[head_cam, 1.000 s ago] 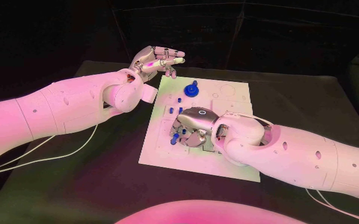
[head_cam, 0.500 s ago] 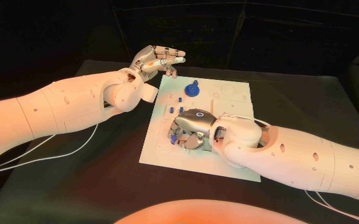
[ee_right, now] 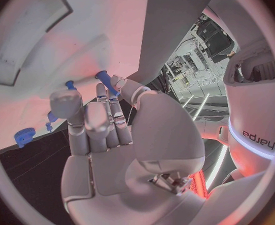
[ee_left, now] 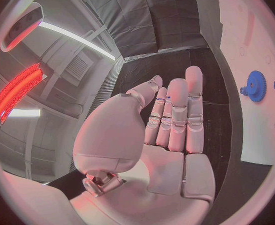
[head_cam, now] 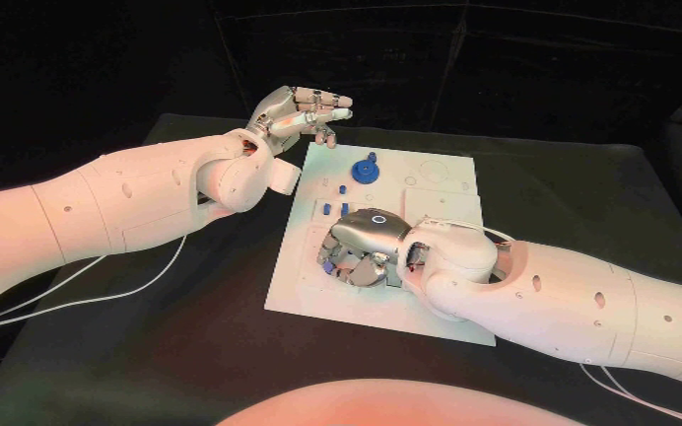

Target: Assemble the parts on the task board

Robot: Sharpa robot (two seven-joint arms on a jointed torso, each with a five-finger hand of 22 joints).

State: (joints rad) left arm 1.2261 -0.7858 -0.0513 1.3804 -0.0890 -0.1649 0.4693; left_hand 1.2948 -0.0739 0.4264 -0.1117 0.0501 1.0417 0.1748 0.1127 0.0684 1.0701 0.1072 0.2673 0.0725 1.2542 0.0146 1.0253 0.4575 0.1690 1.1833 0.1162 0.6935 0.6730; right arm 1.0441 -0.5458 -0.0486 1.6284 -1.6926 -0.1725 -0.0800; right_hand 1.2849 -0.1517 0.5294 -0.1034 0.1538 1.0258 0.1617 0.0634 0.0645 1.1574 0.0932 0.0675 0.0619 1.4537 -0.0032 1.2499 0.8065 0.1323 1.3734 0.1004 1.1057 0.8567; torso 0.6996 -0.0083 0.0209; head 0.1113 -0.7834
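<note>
Head view tells us the right robot hand (head_cam: 363, 247) grips a blue peg (ee_right: 105, 80) over the task board (head_cam: 427, 298); seating it needs alignment. Left robot hand (head_cam: 302, 115) waits open.

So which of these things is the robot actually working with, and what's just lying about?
Part of the job:
- white task board
- blue gear on it
- small blue pegs
- right hand, down among the pegs

Just there:
- black table
- left hand, raised, holding nothing

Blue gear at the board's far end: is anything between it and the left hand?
Nothing visible. The left hand hovers past the task board's far left corner, holding nothing, with bare board between it and the blue gear.
</note>
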